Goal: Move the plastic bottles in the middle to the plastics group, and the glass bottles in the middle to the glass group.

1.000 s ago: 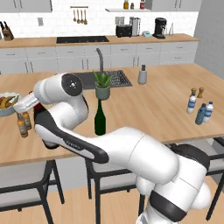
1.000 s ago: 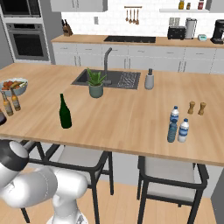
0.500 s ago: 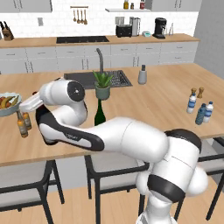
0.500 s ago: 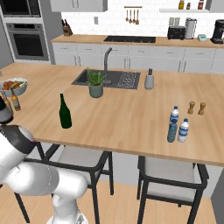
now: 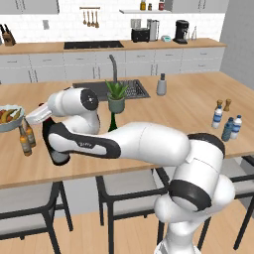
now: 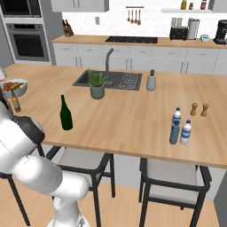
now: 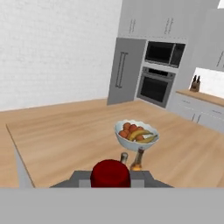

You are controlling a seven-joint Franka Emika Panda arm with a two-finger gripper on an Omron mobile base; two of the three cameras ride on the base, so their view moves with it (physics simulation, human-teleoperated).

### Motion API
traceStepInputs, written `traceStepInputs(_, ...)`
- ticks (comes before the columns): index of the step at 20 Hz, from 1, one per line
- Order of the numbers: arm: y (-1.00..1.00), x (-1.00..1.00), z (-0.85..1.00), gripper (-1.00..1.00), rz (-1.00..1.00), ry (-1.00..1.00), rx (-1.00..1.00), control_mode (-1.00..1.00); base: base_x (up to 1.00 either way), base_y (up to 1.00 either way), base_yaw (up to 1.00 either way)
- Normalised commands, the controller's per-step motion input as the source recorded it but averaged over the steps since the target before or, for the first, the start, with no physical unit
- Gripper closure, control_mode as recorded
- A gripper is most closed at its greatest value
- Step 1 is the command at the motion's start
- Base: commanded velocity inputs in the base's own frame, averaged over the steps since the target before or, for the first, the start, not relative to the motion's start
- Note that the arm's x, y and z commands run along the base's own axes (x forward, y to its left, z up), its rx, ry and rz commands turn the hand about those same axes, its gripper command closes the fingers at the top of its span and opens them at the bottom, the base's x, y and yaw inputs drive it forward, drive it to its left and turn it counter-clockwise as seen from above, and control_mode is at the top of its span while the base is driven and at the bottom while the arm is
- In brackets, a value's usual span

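The gripper (image 7: 111, 179) pinches the red foil top of the black wine bottle (image 7: 110, 173) at the counter's left end. Just beyond stand two amber bottles (image 5: 26, 140) and a fruit bowl (image 7: 136, 135).

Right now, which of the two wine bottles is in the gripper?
The black one with the red foil top, held by the gripper. The plain green bottle stands free mid-counter.

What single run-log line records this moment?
gripper: shut on red-topped bottle | amber bottles: beside bowl | green bottle: mid-counter
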Motion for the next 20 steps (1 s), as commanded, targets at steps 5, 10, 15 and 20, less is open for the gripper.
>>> traceStepInputs(5, 0.0, 0.25, -0.28, 1.0, 0.03, -0.02, 0.01, -1.0, 0.0, 0.0, 0.0)
traceStepInputs(10, 0.03, 0.11, -0.31, 1.0, 0.01, 0.0, 0.04, -1.0, 0.0, 0.0, 0.0)
traceStepInputs(15, 0.0, 0.25, -0.01, 1.0, 0.0, 0.0, 0.04, -1.0, 0.0, 0.0, 0.0)
traceStepInputs(20, 0.08, 0.36, 0.0, 1.0, 0.0, 0.0, 0.0, -1.0, 0.0, 0.0, 0.0)
